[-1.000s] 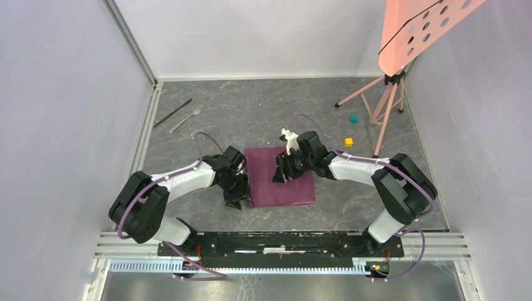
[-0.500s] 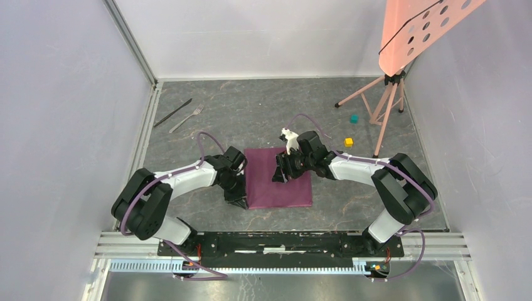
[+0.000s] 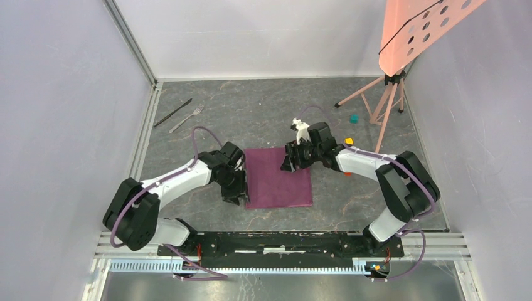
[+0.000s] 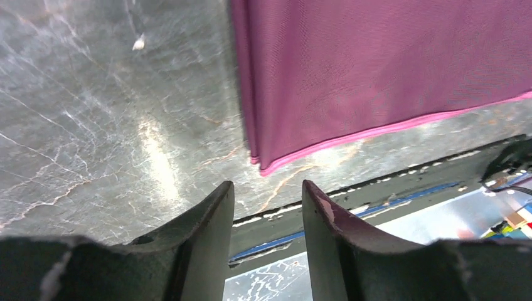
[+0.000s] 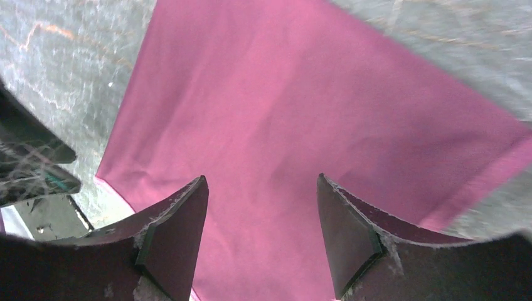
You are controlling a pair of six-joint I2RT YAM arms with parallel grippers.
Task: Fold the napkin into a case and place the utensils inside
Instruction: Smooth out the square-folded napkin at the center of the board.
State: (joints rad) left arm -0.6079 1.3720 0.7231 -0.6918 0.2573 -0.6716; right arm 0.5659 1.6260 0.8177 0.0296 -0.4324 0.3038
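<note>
Just beside the near left corner of the plum-purple folded fabric napkin (image 3: 279, 182), the left claw (image 4: 266, 187) has its jaws narrowly parted and empty. The cloth lies flat in the middle of the grey marbled counter (image 3: 251, 119). It looks thin, limp and light, so a pinch at a hemmed corner through the stacked layers should serve best. Over its far right part hangs the right claw (image 5: 260, 182), jaws wide, holding nothing. At the far left lie the slim silver metal fork (image 3: 188, 117) and slim dark straight knife (image 3: 174, 112).

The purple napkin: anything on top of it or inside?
Nothing lies on the napkin; the fork and knife sit apart at far left. Between its folded layers cannot be seen.
</note>
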